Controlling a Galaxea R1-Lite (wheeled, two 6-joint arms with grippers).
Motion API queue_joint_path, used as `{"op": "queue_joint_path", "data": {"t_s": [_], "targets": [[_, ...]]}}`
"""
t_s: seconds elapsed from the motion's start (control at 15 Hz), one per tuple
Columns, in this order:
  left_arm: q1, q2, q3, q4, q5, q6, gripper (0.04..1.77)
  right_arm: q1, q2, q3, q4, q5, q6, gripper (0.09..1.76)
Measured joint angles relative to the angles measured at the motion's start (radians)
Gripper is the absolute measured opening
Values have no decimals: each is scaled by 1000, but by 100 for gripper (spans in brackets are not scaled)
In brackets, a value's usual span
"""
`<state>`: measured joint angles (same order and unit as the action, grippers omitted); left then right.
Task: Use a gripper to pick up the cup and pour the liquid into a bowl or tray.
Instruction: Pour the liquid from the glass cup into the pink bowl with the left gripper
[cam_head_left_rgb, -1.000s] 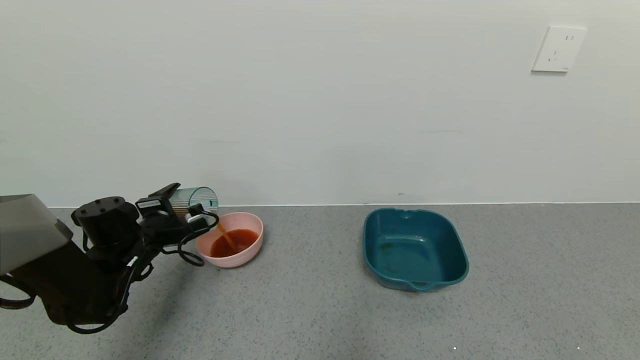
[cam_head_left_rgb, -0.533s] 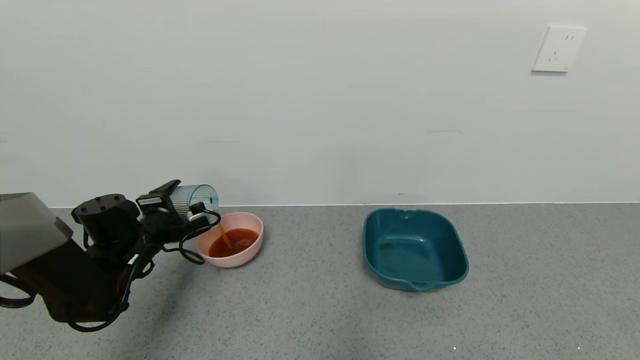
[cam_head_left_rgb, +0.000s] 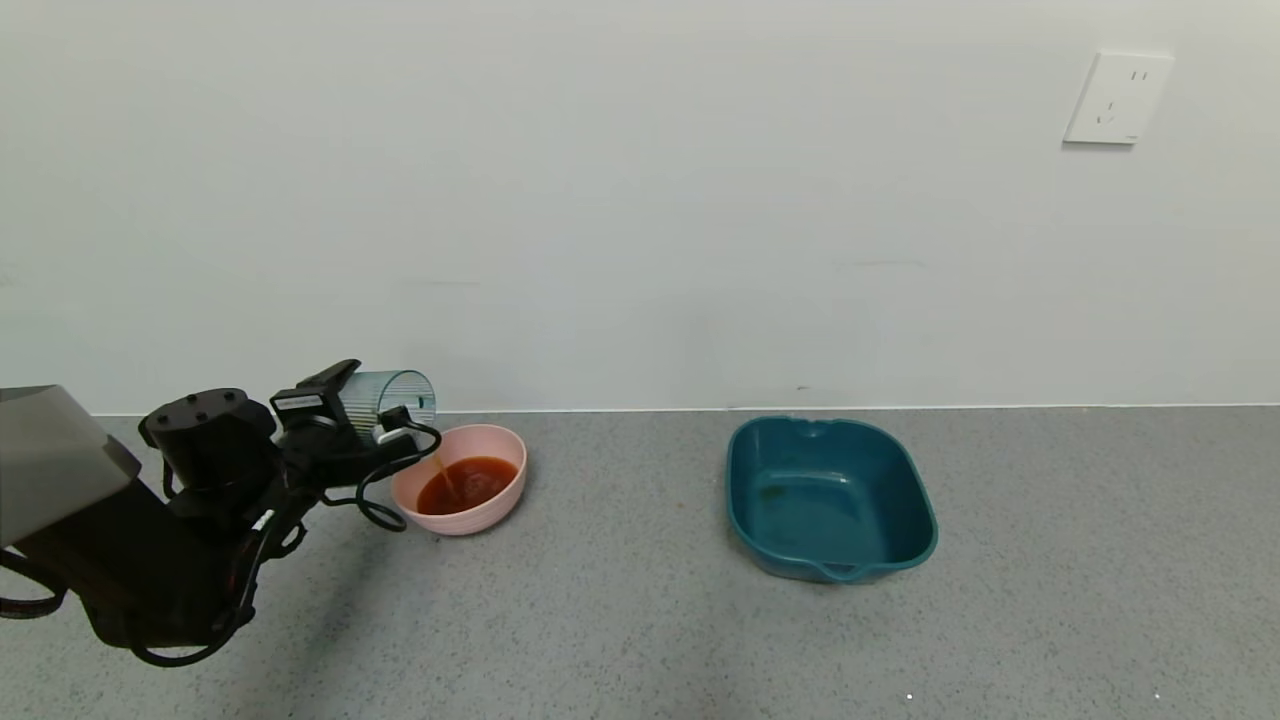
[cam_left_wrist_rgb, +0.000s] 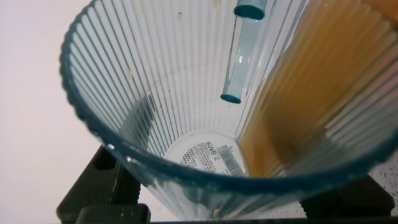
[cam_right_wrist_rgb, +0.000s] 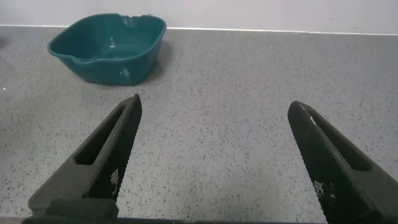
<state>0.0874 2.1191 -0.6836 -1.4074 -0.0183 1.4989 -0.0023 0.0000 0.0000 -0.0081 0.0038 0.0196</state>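
Note:
My left gripper (cam_head_left_rgb: 350, 415) is shut on the ribbed teal-tinted cup (cam_head_left_rgb: 395, 394) and holds it tipped on its side, mouth over the left rim of the pale pink bowl (cam_head_left_rgb: 505, 500). A thin orange-red stream of liquid (cam_head_left_rgb: 443, 472) falls from the cup into the bowl, where more liquid pools. In the left wrist view the cup (cam_left_wrist_rgb: 186, 93) fills the frame, with a little orange liquid (cam_left_wrist_rgb: 311, 106) lying along one wall. My right gripper (cam_right_wrist_rgb: 214, 155) is open and empty above the grey floor, out of the head view.
A larger dark teal rectangular basin (cam_head_left_rgb: 905, 490) stands on the speckled grey floor to the right of the bowl; it also shows in the right wrist view (cam_right_wrist_rgb: 143, 37). A white wall runs close behind both. A wall socket (cam_head_left_rgb: 1117, 97) is high at the right.
The stream from the cup has thinned and shifted a little toward the bowl's left rim. The left arm and cup have barely moved.

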Motion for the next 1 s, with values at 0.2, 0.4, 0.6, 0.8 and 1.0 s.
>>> {"op": "queue_joint_path", "data": {"t_s": [0.2, 0.4, 0.6, 0.8, 1.0], "targets": [[-1, -1, 0, 0, 1, 2, 134, -1, 0, 0, 0, 0, 0, 171], [-15, -3, 1, -1, 10, 4, 134, 0, 0, 0, 0, 0, 0, 171], [-25, -6, 6, -1, 15, 10, 134, 0, 0, 0, 0, 1, 0, 171], [-28, -8, 9, -4, 16, 27, 134, -1, 0, 0, 0, 1, 0, 171], [-32, -14, 20, -9, 16, 40, 134, 0, 0, 0, 0, 0, 0, 171]]}}
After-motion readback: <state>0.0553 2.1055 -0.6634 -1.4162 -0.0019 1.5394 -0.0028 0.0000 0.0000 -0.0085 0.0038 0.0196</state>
